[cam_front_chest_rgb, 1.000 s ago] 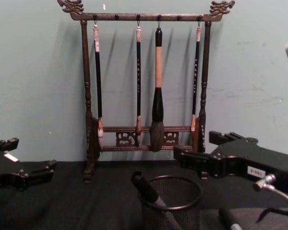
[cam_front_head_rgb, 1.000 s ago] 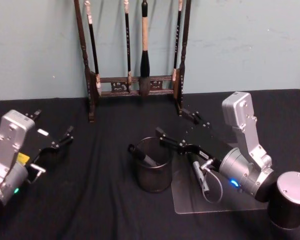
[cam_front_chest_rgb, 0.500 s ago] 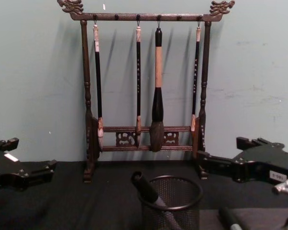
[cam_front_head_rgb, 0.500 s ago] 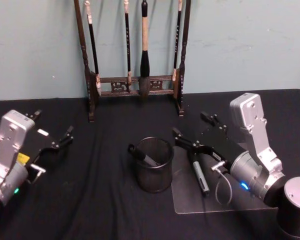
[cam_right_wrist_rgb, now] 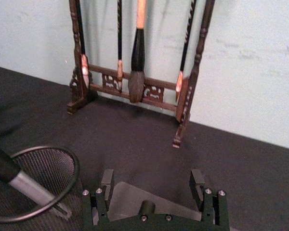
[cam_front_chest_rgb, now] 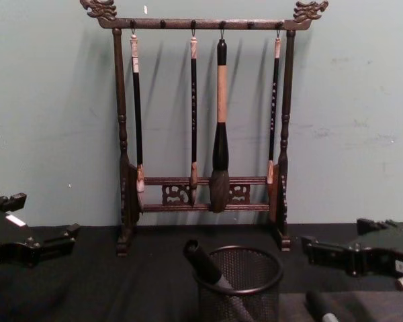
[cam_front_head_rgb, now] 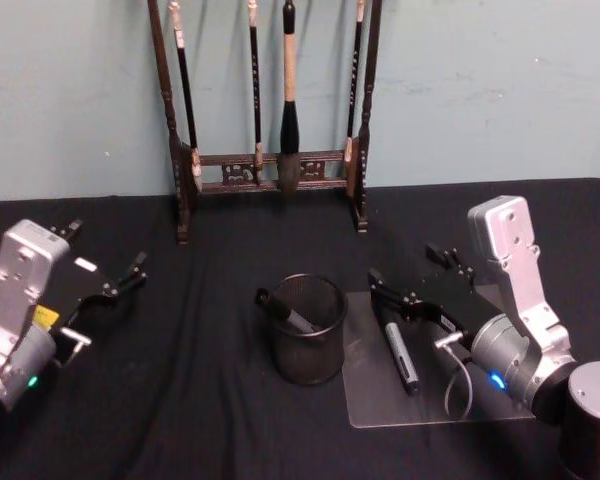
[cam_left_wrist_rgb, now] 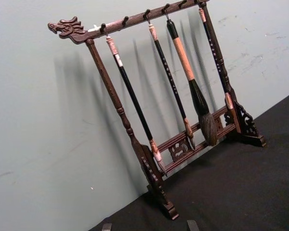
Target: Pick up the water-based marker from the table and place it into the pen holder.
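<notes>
The black mesh pen holder [cam_front_head_rgb: 308, 340] [cam_front_chest_rgb: 238, 288] [cam_right_wrist_rgb: 48, 204] stands mid-table [cam_front_head_rgb: 180, 410]. A dark water-based marker [cam_front_head_rgb: 283, 311] [cam_front_chest_rgb: 203, 263] [cam_right_wrist_rgb: 20, 182] with a grey barrel leans inside it, cap up over the left rim. A second similar marker [cam_front_head_rgb: 400, 355] [cam_front_chest_rgb: 320, 306] lies flat on a clear mat, right of the holder. My right gripper [cam_front_head_rgb: 402, 265] [cam_front_chest_rgb: 332, 236] [cam_right_wrist_rgb: 152, 177] hovers open and empty over that mat, just right of the holder. At the table's left, my left gripper [cam_front_head_rgb: 108, 246] [cam_front_chest_rgb: 33, 216] stays open and empty.
A tall dark wooden brush rack [cam_front_head_rgb: 270, 110] [cam_front_chest_rgb: 208, 121] [cam_left_wrist_rgb: 183, 96] [cam_right_wrist_rgb: 135, 53] with several hanging brushes stands at the back, against the wall. The clear mat [cam_front_head_rgb: 435, 400] [cam_right_wrist_rgb: 130, 199] covers the table in front of the right arm.
My right gripper has drawn back to the right from above the pen holder, uncovering the marker on the mat. The marker in the holder and the left arm have stayed still.
</notes>
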Controlling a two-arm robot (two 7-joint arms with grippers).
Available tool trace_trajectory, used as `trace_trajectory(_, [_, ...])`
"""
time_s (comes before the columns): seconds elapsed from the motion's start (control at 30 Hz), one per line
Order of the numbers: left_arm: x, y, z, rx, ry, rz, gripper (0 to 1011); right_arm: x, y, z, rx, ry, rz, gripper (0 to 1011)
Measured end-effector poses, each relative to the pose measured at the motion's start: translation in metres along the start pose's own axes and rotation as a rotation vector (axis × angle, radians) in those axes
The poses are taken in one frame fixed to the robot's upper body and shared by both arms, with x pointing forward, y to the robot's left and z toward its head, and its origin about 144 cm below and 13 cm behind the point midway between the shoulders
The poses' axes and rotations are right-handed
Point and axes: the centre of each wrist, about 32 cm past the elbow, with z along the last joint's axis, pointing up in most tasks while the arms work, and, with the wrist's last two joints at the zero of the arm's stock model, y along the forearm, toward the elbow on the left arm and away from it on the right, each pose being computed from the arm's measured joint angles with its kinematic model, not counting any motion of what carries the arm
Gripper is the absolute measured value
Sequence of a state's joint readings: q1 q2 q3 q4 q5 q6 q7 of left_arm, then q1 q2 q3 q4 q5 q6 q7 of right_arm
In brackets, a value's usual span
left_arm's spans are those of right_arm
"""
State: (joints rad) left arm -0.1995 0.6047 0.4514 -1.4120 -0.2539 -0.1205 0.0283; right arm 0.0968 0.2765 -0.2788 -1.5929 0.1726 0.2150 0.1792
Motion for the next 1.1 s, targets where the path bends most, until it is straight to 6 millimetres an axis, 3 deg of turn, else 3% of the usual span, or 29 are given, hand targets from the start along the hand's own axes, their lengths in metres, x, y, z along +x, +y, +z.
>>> trace_trajectory(0.57, [0.000, 0.000, 0.000, 0.000, 0.000, 0.000, 1009, 0.000, 0.014, -0.025, -0.129, 0.019, -0.010, 1002])
trace_trajectory(1.1, [0.000, 0.000, 0.000, 0.000, 0.000, 0.000, 1009, 0.000, 0.021, -0.036, -0.181, 0.034, 0.008, 1002])
